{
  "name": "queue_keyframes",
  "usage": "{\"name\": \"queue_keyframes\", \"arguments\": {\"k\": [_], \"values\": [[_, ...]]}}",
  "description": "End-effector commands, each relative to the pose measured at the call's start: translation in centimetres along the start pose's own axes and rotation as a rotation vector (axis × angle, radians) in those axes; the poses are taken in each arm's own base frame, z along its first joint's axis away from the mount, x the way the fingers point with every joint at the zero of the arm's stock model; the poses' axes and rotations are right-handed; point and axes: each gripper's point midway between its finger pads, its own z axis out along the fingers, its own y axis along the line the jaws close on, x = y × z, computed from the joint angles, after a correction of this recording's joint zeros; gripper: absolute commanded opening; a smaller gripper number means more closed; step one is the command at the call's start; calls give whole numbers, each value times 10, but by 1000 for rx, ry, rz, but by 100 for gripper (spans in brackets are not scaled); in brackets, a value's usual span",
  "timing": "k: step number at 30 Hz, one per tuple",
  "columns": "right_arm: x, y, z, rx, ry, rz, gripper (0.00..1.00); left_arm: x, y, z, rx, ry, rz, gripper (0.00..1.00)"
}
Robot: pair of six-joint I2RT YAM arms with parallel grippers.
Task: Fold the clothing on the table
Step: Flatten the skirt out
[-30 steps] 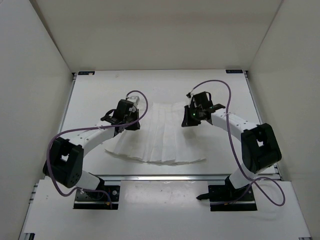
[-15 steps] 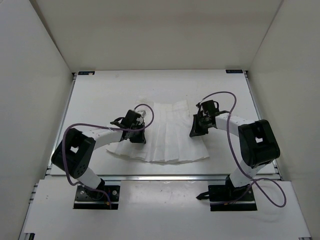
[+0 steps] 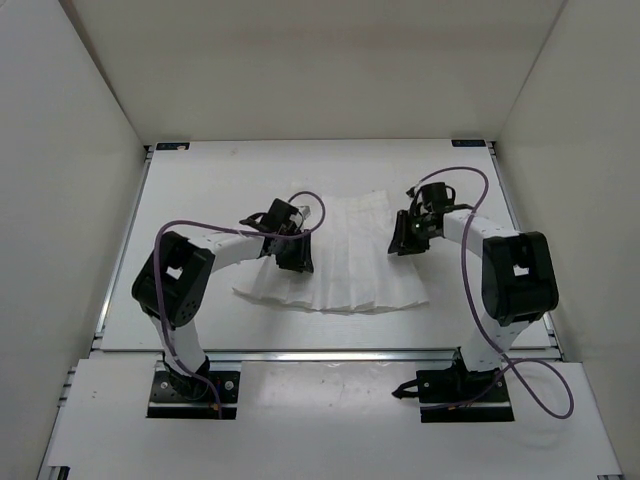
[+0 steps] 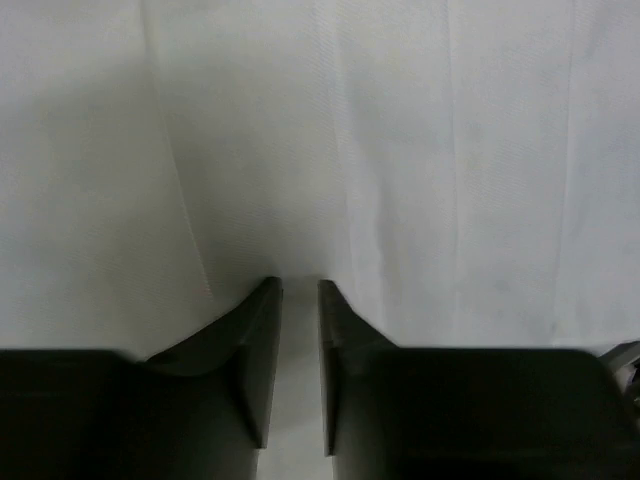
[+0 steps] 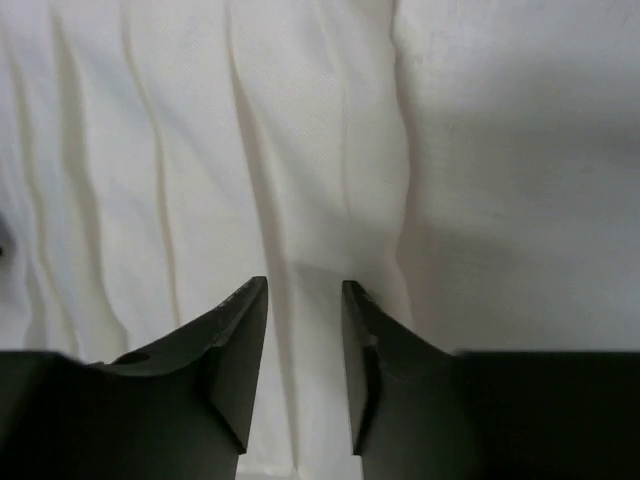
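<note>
Clothing (image 3: pixel 350 275) lies flat and white on the table (image 3: pixel 200 180). Left gripper (image 4: pixel 300 288) and right gripper (image 5: pixel 305 288) are low over it, jaws a little apart, not pinching.

From above and behind we look down on the whole tabletop (image 3: pixel 200 190); each wrist camera sits close over the white clothing (image 4: pixel 450 150), which all views share

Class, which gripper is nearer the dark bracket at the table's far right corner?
Right. The right gripper sits on the clothing's right side, short of the bracket and slightly left of it; the left gripper sits on its left side, much farther left.
</note>
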Motion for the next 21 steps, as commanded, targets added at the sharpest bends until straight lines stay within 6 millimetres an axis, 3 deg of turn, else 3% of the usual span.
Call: {"name": "queue_keyframes", "arguments": {"k": [1,2,3,4,5,6,7,9,12,21], "values": [[-56,22,-38,-124,-119,-45,36,-25,-9,-33,50,-24,31,51],[-69,23,-49,-140,-151,-46,46,-33,-7,-43,45,-51,29,59],[-86,31,-65,-158,-189,-64,52,-43,-8,-55,50,-91,49,75],[-103,35,-81,-139,-237,-71,61,-55,-9,-70,51,-131,74,84],[-112,31,-90,-102,-266,-73,72,-72,-10,-84,48,-178,82,98],[-126,34,-105,-80,-308,-95,84,-81,-7,-96,25,-189,92,98],[-136,37,-117,-59,-337,-101,89,-83,1,-99,-1,-174,103,99],[-151,44,-138,-44,-398,-132,90,-96,5,-112,-19,-180,125,99],[-153,45,-142,25,-428,-158,94,-103,17,-122,-88,-197,138,99],[-97,40,-93,42,-273,-118,98,-86,34,-123,-128,-219,114,99]]}}
